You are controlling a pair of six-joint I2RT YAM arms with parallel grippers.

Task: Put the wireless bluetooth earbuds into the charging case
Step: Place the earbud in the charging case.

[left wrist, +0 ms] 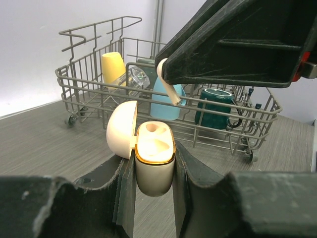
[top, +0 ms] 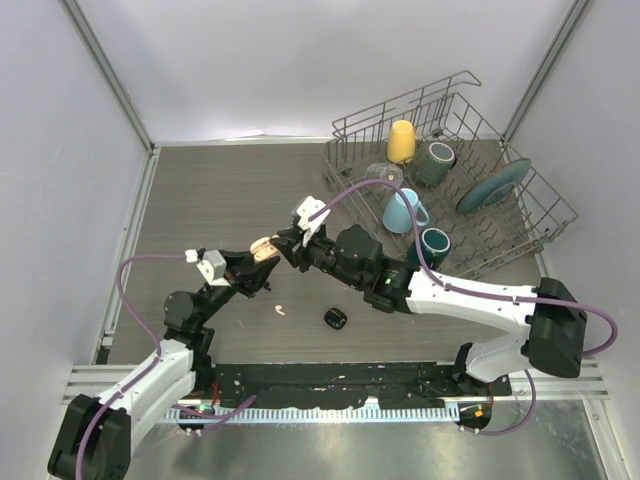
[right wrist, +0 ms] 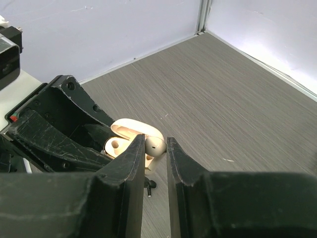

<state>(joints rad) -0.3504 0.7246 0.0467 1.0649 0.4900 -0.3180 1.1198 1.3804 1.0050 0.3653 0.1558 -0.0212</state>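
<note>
Now | left pincer [left wrist: 152, 166] clamps charging case [left wrist: 154, 144] | right pincer [right wrist: 156, 148] pinches cream earbud [left wrist: 170, 93]

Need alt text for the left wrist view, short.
The left gripper holds an open cream charging case upright, lid hinged open, while the right gripper poises a cream earbud above it, stem down. A wire dish rack with mugs stands behind.

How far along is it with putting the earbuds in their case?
Done: the cream case is open, clamped in the left pincer, sockets seemingly empty. In hand: the right pincer holds a cream earbud just above it. Left: seating that one, then the second cream earbud lying on the table.
</note>
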